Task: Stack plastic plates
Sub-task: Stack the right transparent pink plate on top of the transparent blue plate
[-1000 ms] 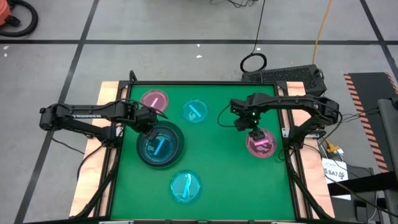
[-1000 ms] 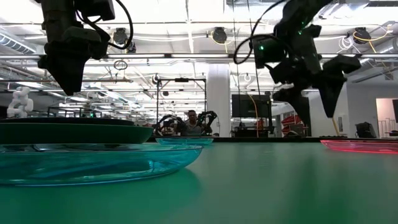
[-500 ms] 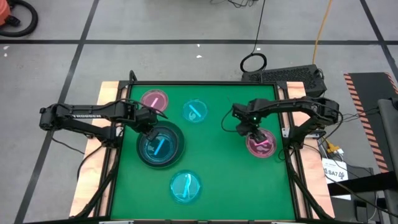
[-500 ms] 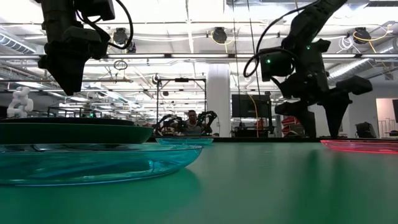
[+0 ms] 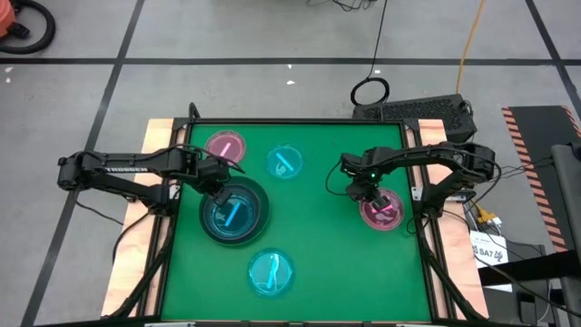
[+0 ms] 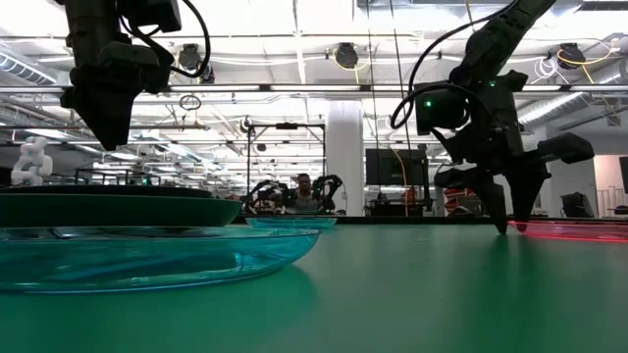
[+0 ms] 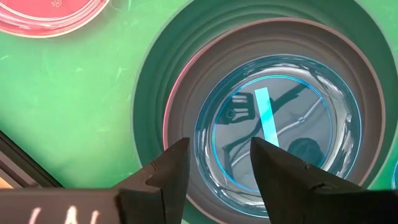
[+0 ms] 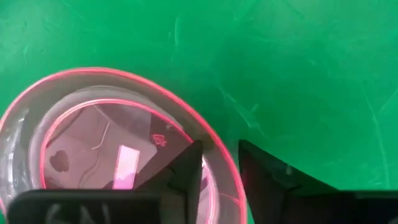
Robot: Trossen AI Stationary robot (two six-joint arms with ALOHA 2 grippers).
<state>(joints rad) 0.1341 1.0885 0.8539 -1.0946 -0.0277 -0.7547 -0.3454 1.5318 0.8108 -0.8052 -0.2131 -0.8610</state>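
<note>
My right gripper (image 5: 366, 193) is low over the green table (image 5: 318, 236), at the 10 o'clock rim of a small translucent pink plate (image 5: 380, 210) lying toward the table's 3 o'clock side. In the right wrist view my two fingers (image 8: 186, 169) stand a narrow gap apart and straddle the plate's rim, one finger over the plate's inside, the other over bare green just outside; nothing is clamped between them yet. In the low view the fingertips (image 6: 507, 222) reach down to the table surface beside the pink plate's edge (image 6: 574, 229).

My left gripper (image 5: 218, 184) hovers above the stack of plates (image 5: 233, 213) left of the table's centre. That stack shows a dark grey plate (image 7: 186, 124) with a bright pink rim (image 7: 166, 118) peeping from beneath its edge and a small translucent cyan plate (image 7: 273, 130) nested on top. In the left wrist view my left fingers (image 7: 171, 174) are parted and empty.

Other plates lie singly: a second translucent pink plate (image 5: 225, 147) at the table's 11 o'clock, a cyan plate (image 5: 285, 163) near 12 o'clock, and another cyan plate (image 5: 270, 272) at 6 o'clock, nearest the low camera (image 6: 147, 257).
</note>
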